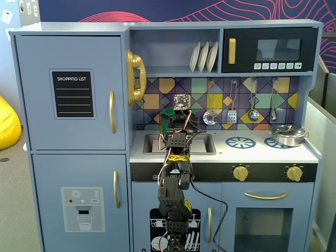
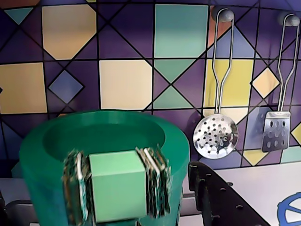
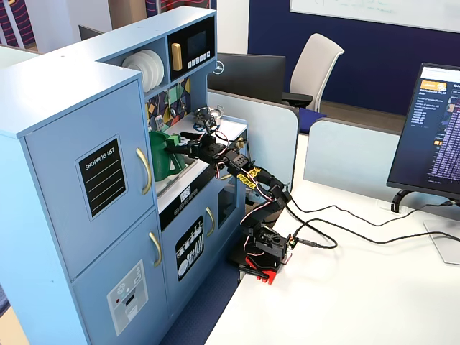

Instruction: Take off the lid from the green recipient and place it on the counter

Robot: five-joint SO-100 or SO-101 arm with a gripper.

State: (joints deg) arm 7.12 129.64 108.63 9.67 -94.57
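The green recipient (image 2: 42,174) is a dark-green round pot at the sink, also seen in a fixed view (image 3: 159,164). Its top shows a shallow round hollow with no knob in it. My gripper (image 2: 117,188) is open around the light-green block (image 2: 117,197) on the recipient's front wall, one finger on each side. In a fixed view the gripper (image 3: 180,147) touches the recipient's side. In the front fixed view my arm hides nearly all of the recipient; only a green sliver (image 1: 168,111) shows. The lid shows as a separate disc in no view. The white counter (image 1: 257,153) lies to the right.
A silver steel pot (image 1: 286,135) sits on the right burner ring. The sink (image 1: 206,144) is under my arm. A skimmer (image 2: 215,136) and a spatula (image 2: 275,134) hang on the tiled back wall. A black perforated part (image 2: 221,197) stands right of the recipient.
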